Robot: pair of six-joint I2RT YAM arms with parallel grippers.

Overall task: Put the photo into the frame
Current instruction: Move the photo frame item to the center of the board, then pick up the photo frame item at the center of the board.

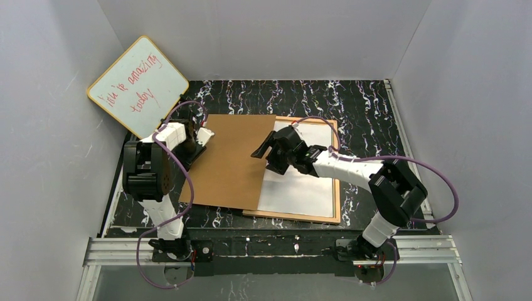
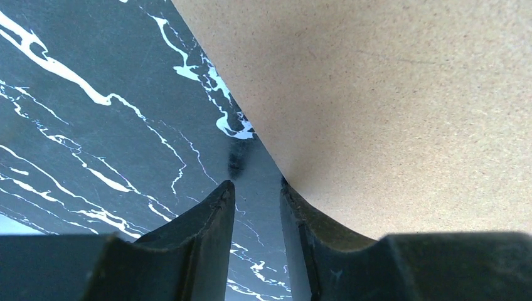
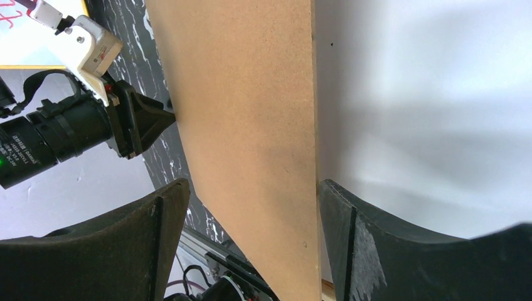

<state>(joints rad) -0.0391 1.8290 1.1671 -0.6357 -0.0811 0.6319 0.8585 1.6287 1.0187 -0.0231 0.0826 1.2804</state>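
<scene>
The light-wood frame (image 1: pixel 337 188) lies flat right of centre. The photo (image 1: pixel 301 179) lies in it with its white back up, and also shows in the right wrist view (image 3: pixel 426 94). A brown backing board (image 1: pixel 229 160) covers the frame's left part and spreads onto the table. My right gripper (image 1: pixel 262 150) is open, its jaws either side of the board's right edge (image 3: pixel 252 182), not closed on it. My left gripper (image 1: pixel 204 143) is at the board's left edge (image 2: pixel 257 185), narrowly open, with its right finger against the board (image 2: pixel 389 94) and only table between the jaws.
A yellow-rimmed whiteboard (image 1: pixel 138 84) with red writing leans at the back left corner. The table is black marble-patterned (image 1: pixel 351 103), with white walls close on three sides. An aluminium rail (image 1: pixel 270 248) with the arm bases runs along the near edge.
</scene>
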